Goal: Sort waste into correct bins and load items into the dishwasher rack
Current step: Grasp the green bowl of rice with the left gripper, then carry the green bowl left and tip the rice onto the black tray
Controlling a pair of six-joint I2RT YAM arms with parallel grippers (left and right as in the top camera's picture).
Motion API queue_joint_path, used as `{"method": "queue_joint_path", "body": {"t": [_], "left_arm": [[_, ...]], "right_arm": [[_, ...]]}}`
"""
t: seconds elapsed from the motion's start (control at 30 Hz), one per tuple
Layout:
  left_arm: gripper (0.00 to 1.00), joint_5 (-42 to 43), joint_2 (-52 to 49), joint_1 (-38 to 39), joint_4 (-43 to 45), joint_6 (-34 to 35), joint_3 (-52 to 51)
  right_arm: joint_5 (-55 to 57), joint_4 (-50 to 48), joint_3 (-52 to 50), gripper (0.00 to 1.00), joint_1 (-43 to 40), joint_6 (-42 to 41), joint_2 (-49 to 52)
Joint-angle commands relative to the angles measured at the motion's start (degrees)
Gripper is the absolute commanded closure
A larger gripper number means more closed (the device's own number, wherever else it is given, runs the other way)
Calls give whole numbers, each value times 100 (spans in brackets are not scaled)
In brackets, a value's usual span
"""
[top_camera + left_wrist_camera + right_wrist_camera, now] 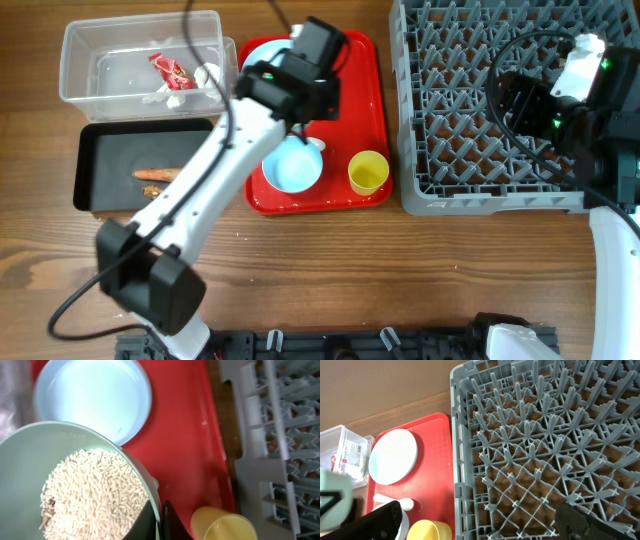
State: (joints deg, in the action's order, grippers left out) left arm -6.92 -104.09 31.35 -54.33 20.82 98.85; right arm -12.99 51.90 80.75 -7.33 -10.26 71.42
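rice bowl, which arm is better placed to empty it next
Left: the left gripper is shut on the rice bowl near the black tray; the right gripper hangs open over the rack.

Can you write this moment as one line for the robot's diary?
left hand: shut on bowl of rice | right hand: open over rack | tray: plate, cup

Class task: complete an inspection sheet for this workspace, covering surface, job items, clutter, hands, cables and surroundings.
Surface: wooden table.
Job's things: wrapper and tissue in clear tub; carrot piece in black tray; empty bowl, yellow cup and plate on red tray; nothing seen in rack.
Clutter: nothing seen beyond that tray.
Hands: left hand shut on rim of rice bowl; right hand open above rack.
Cables: black cable crosses above tub; another loops over rack.
Surroundings: brown backdrop beyond table.
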Motion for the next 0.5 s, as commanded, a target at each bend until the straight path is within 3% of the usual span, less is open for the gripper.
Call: {"method": "queue_joint_path", "body": {"t": [0.0,0.3,0.47], "left_arm": [[96,372,431,-424,-590,415,28],[96,485,857,-1416,-2004,411,28],[96,743,916,-1926,-2288,400,26]], "right_arm": [[50,-4,87,1,-20,-39,39],[9,-42,87,1,-20,-42,39],[-37,-33,87,0,-20,-42,39]]}}
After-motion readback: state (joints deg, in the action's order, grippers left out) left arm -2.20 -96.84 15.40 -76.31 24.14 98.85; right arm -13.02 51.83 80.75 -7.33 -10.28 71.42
